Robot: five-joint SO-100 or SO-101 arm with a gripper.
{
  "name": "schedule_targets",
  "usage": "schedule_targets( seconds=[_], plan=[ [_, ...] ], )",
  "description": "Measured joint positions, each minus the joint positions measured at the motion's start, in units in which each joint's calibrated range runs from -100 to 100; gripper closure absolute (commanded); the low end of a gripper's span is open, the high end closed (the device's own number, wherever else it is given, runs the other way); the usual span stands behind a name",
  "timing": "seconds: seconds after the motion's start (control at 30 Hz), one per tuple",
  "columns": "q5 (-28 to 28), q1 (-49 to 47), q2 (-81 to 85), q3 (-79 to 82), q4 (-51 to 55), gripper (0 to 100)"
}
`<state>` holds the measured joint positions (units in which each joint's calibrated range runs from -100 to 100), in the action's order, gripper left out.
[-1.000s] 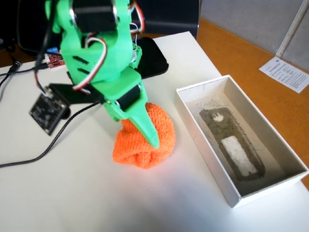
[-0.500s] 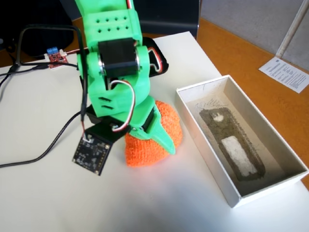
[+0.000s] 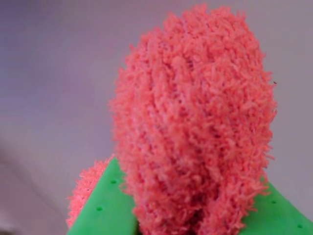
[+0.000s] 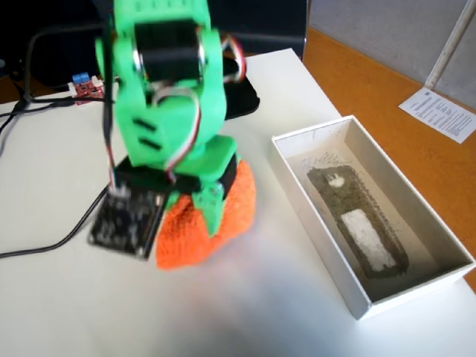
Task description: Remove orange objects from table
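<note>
Jaws closed around the orange cloth (image 3: 195,127), green fingers (image 3: 105,205) pressed into its fuzz at lower left and lower right of the wrist view. Cloth bulging up between them as one tall lumpy mass, filling most of that view, with a small tuft sticking out past the left finger. Plain pale surface behind it, blurred.

In the fixed view, gripper (image 4: 212,204) pointing down into the top of the orange cloth (image 4: 193,234), one green fingertip lying over its front. Cloth squeezed under the green arm (image 4: 167,111), spreading out to lower left; whether resting on the white table (image 4: 245,297) or just lifted off it, cannot tell. Small dark camera board (image 4: 125,223) hanging at the arm's left, just beside the cloth. Black cable (image 4: 44,242) trailing off left across the table. Open white box (image 4: 372,223) well to the right, apart from the cloth. Small red circuit board (image 4: 85,87) far back left.
</note>
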<state>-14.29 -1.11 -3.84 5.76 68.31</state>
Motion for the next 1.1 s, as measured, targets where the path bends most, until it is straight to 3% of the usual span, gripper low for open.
schedule_targets(
  seconds=[0.17, 0.33, 0.43, 0.47, 0.5, 0.57, 0.7, 0.97, 1.1],
  plan=[
    [3.13, -14.19, 4.2, -30.54, -5.76, 98],
    [12.5, -41.49, 5.89, -53.4, -13.31, 99],
    [20.37, -57.07, 12.05, -42.44, -25.93, 89],
    [23.1, -60.84, 15.18, -34.94, -31.3, 69],
    [25.84, -64.04, 18.3, -26.14, -36.46, 61],
    [30.04, -68.39, 22.86, -5.81, -45.7, 61],
    [32.97, -71.01, 25.09, 18.64, -51.27, 61],
    [32.82, -69.37, 25.98, 23.42, -53.15, 61],
    [24.32, -63.8, 28.12, 23.33, -52.86, 61]
  ],
)
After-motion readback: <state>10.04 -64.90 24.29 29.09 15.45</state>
